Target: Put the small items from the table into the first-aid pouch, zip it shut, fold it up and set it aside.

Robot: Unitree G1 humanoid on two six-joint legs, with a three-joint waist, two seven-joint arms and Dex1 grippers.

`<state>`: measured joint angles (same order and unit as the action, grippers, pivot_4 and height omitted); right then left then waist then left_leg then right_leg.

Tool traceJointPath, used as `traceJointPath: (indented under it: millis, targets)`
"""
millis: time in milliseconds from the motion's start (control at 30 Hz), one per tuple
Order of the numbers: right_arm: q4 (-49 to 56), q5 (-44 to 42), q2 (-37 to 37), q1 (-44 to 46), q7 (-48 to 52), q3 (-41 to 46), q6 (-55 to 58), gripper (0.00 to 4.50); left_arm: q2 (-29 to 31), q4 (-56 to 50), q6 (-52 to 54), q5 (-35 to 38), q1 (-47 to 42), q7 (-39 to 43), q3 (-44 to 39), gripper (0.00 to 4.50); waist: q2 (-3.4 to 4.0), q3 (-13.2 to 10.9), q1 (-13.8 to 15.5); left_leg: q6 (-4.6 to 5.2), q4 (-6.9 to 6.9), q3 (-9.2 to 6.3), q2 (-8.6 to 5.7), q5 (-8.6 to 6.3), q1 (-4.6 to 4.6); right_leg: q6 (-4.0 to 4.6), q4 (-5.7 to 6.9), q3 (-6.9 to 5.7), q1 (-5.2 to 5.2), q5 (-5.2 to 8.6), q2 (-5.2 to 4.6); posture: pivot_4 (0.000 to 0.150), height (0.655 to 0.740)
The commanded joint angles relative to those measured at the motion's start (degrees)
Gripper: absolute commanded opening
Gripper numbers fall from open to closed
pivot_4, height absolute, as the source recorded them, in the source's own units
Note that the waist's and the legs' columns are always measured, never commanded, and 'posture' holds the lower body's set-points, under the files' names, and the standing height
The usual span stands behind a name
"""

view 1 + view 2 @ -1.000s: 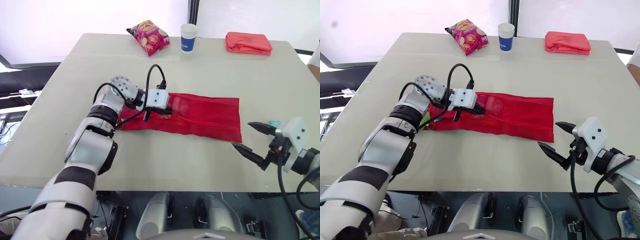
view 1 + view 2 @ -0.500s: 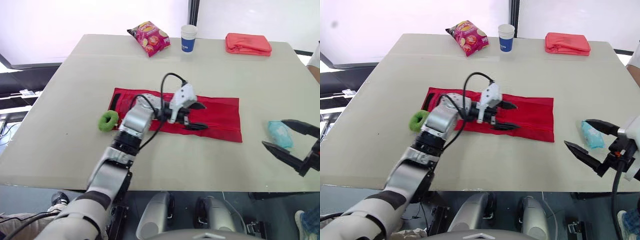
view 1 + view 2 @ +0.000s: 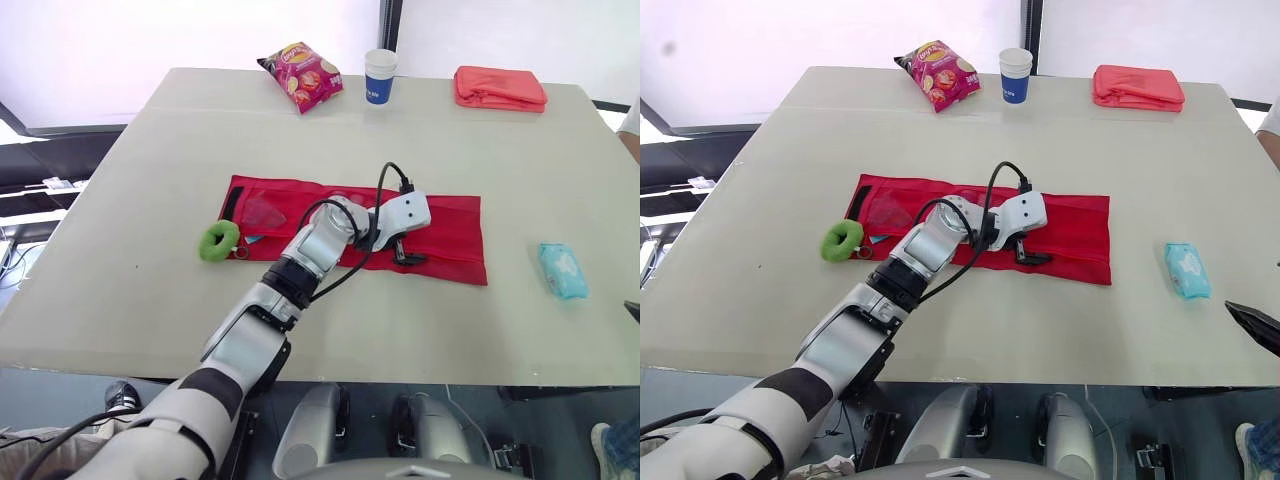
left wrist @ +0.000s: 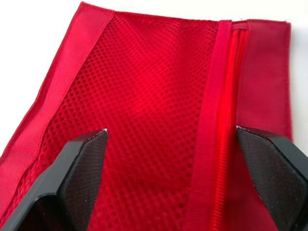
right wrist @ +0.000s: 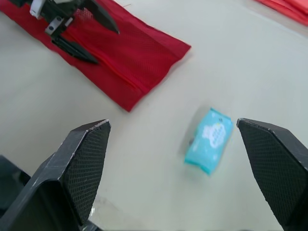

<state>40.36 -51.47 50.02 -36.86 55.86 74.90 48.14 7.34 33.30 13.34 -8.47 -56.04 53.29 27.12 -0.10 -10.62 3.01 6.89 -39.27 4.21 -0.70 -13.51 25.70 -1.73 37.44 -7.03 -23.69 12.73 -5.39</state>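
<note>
The left gripper, fingers spread, has swept along the flat red mesh first-aid pouch from near its middle to its right part; the right gripper, likewise spread and empty, has withdrawn lower right; 1 item remains unpacked: a small teal plastic packet right of the pouch; the green ring at its left end is the zip pull.

You get bright, even light from the blown-out white background at the frame's top, with only soft shadows on the table.
</note>
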Motion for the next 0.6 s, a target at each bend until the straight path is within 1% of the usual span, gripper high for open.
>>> traceJointPath:
  millis: [33,133,233,267,300,333,367,400,500,533,567,600]
  targets:
    - [0.04,-0.29,-1.16,-1.25,2.45,3.57,-2.56,4.50,-1.22,0.88,-2.74,-0.87,-0.90,-0.18,0.39,4.47,0.00,0.00,-0.07,0.00,0.02,0.00,0.00,0.00,0.00,0.00,-0.02,0.00,-0.01,0.00,-0.01,0.150,0.7400]
    - [1.28,-1.56,-2.19,-1.52,4.44,3.75,-4.88,4.50,-2.43,2.82,-3.28,-1.02,-1.32,-1.59,-0.45,4.47,0.00,0.00,-0.09,0.00,0.02,0.00,0.00,0.00,0.01,0.00,-0.02,0.00,-0.03,0.00,-0.03,0.150,0.7400]
    - [1.92,-1.62,-2.46,-1.56,4.22,2.69,-6.01,4.50,-3.39,4.80,-3.96,-0.79,-1.94,-2.65,-1.58,4.47,0.00,0.00,-0.08,0.01,0.02,0.00,0.00,-0.01,0.01,-0.02,-0.02,-0.01,-0.02,0.01,-0.05,0.150,0.7400]
    - [2.14,-1.60,-2.54,-1.61,4.07,2.23,-6.28,4.50,-3.54,5.27,-4.49,-0.60,-2.13,-2.74,-2.03,3.97,0.00,0.00,-0.08,0.01,0.02,0.00,-0.01,-0.01,0.01,-0.02,-0.03,-0.01,-0.02,0.01,-0.06,0.150,0.7400]
    - [2.29,-1.67,-2.61,-1.64,3.89,1.88,-6.46,4.50,-3.62,5.64,-4.72,-0.44,-2.29,-2.67,-2.36,3.72,0.00,0.00,-0.08,0.01,0.02,0.00,-0.01,-0.01,0.01,-0.03,-0.03,-0.01,-0.02,0.01,-0.07,0.150,0.7400]
    - [2.40,-1.73,-2.65,-1.69,3.76,1.60,-6.59,4.50,-3.58,5.92,-4.95,-0.38,-2.42,-2.52,-2.54,3.32,0.00,0.00,-0.08,0.02,0.02,0.00,-0.01,-0.02,0.02,-0.03,-0.04,-0.02,-0.02,0.01,-0.07,0.150,0.7400]
    - [2.45,-1.82,-2.68,-1.76,3.70,1.44,-6.67,4.50,-3.51,6.12,-5.12,-0.39,-2.48,-2.34,-2.65,2.78,-0.01,-0.01,-0.09,0.02,0.02,0.00,-0.01,-0.02,0.02,-0.03,-0.04,-0.02,-0.02,0.01,-0.07,0.150,0.7400]
    - [2.49,-2.03,-2.65,-1.82,3.65,1.47,-6.69,4.50,-3.39,6.20,-5.22,-0.37,-2.50,-2.06,-2.78,2.46,-0.01,-0.01,-0.11,0.02,0.02,0.00,-0.01,-0.02,0.02,-0.03,-0.04,-0.03,-0.03,0.01,-0.07,0.150,0.7400]
    - [2.62,-2.69,-2.48,-1.88,3.24,1.46,-6.68,4.50,-3.26,6.16,-4.99,0.12,-2.54,-1.14,-3.42,1.11,-0.01,-0.01,-0.12,0.02,0.03,0.00,-0.01,-0.02,0.02,-0.02,-0.04,-0.03,-0.03,0.01,-0.07,0.150,0.7400]
    - [2.79,-3.03,-2.41,-1.75,2.91,1.33,-6.61,4.50,-3.35,5.92,-4.31,0.73,-2.55,-0.63,-3.90,0.80,-0.01,-0.01,-0.12,0.01,0.02,0.00,-0.01,-0.02,0.03,-0.02,-0.04,-0.03,-0.03,0.01,-0.07,0.150,0.7400]
    - [3.03,-3.56,-2.30,-1.51,2.53,1.13,-6.51,4.50,-3.52,5.56,-3.29,1.52,-2.62,0.03,-4.52,0.29,-0.01,0.00,-0.12,0.01,0.03,0.00,-0.01,-0.02,0.03,-0.02,-0.04,-0.03,-0.03,0.01,-0.08,0.150,0.7400]
    - [3.26,-4.12,-2.19,-1.22,2.15,0.91,-6.47,4.50,-3.69,5.20,-2.34,2.30,-2.70,0.65,-5.14,0.07,-0.01,0.00,-0.12,0.01,0.02,0.00,-0.01,-0.02,0.03,-0.02,-0.05,-0.03,-0.03,0.01,-0.08,0.150,0.7400]
